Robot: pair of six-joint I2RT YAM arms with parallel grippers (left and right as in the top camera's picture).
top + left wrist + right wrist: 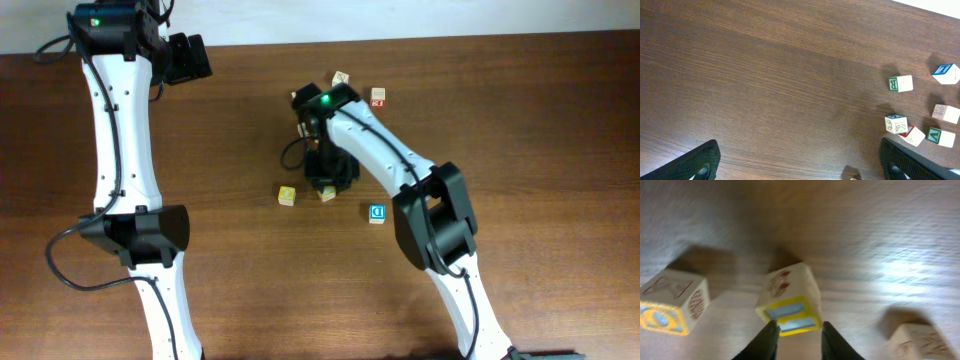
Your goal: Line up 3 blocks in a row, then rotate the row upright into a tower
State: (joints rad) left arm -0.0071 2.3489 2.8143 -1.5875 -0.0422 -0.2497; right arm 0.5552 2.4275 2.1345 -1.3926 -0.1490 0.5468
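Right gripper [799,327] narrowly straddles the middle yellow-faced block [789,307] — grip unclear — likely to rotate it; left gripper [800,162] idles, spread wide.

The dark brown wooden table [520,120] carries small wooden alphabet cubes. Near its centre lies a yellow-faced cube [287,196], with a second yellow-faced cube [327,195] near it at three o'clock and a blue "D" cube [377,213] farther out toward four o'clock. Well apart, toward twelve o'clock, sit a cream cube with a red-marked face [378,96] and a pale cube [341,78].
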